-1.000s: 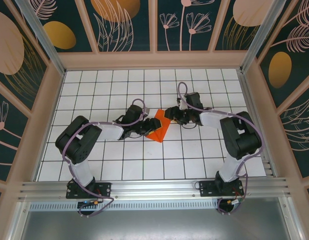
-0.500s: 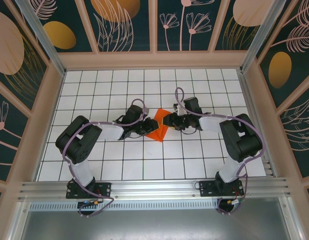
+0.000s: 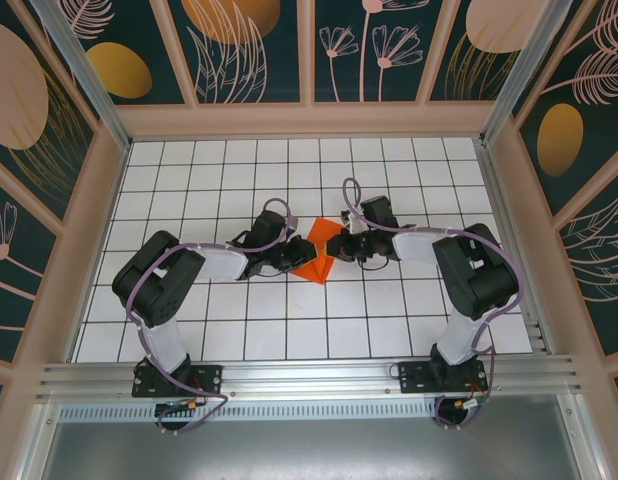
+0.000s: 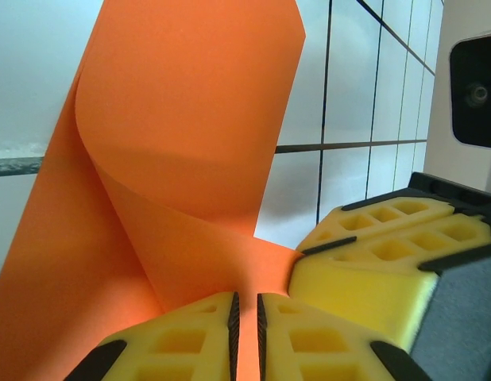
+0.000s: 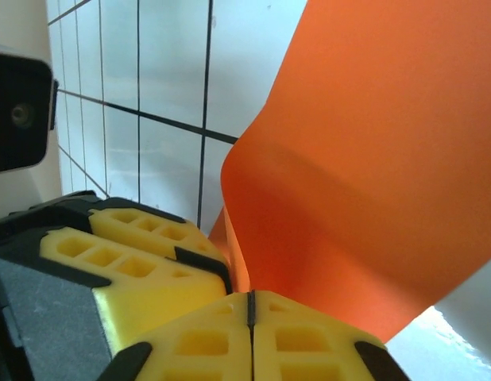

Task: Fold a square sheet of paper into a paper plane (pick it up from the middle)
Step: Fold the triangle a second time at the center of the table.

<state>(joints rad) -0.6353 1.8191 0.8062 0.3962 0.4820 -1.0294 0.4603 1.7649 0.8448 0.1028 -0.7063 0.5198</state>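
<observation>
- While the square sheet of paper (image 3: 320, 240) curls up between them, your left gripper (image 4: 245, 317) is still part open at its left side.
- Your right gripper (image 5: 251, 309) pinches its right side.

The tabletop (image 3: 389, 320) was white, ruled into a grid of thin black lines, and evenly lit. A pale peach frame (image 3: 309, 121) enclosed it, carrying dark teal wall panels (image 3: 374, 50) printed with peach flowers, leaves and gold ovals. Aluminium rails (image 3: 309, 375) ran along the near edge.

Smooth matt orange paper (image 4: 190, 119); the yellow tool pads (image 4: 182, 341) seem rubbery plastic.
</observation>
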